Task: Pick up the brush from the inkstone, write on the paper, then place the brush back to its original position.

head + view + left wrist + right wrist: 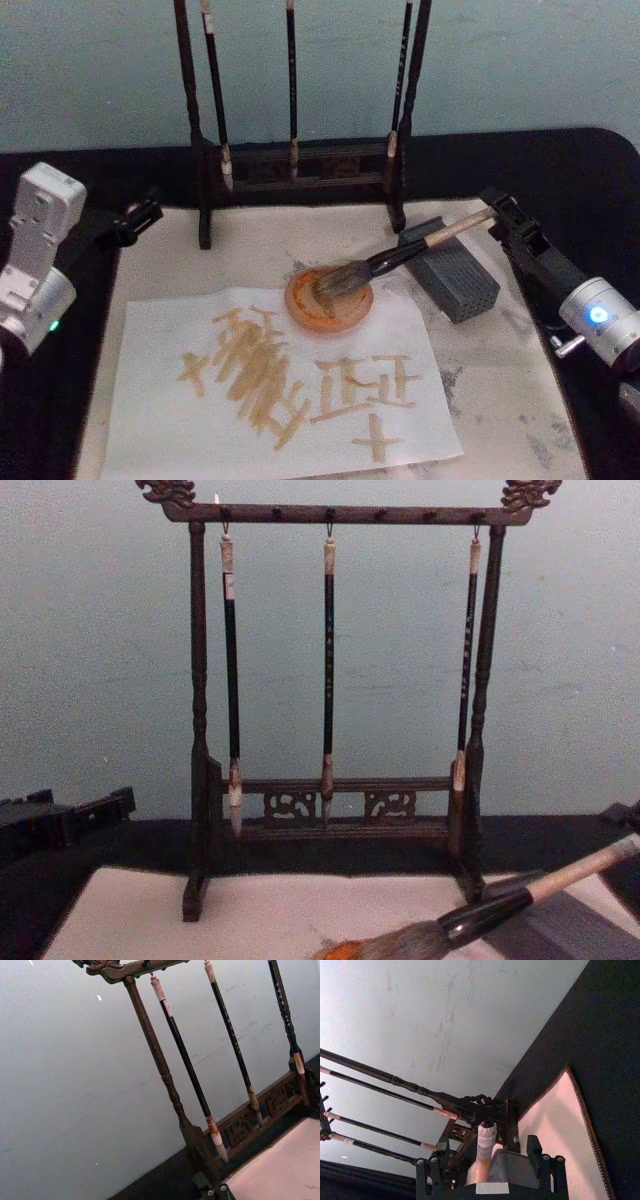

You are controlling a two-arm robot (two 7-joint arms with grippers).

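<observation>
brush (400, 256): it lay tilted, bristles down in the orange dish (296, 305), black ferrule across the inkstone (458, 280) at its end nearer the brush rack (300, 182).
right gripper (498, 214): you had it at the table's right, jaws spread wide on either side of the brush's handle end, not pinching it.
inkstone: it sat on the felt mat (500, 400), just right of the dish.
paper (160, 400): it lay flat on the mat, marked with ochre strokes, with the dish on its far edge.
left gripper (143, 214): parked at the mat's left edge; its jaws were wide open and empty.
</observation>
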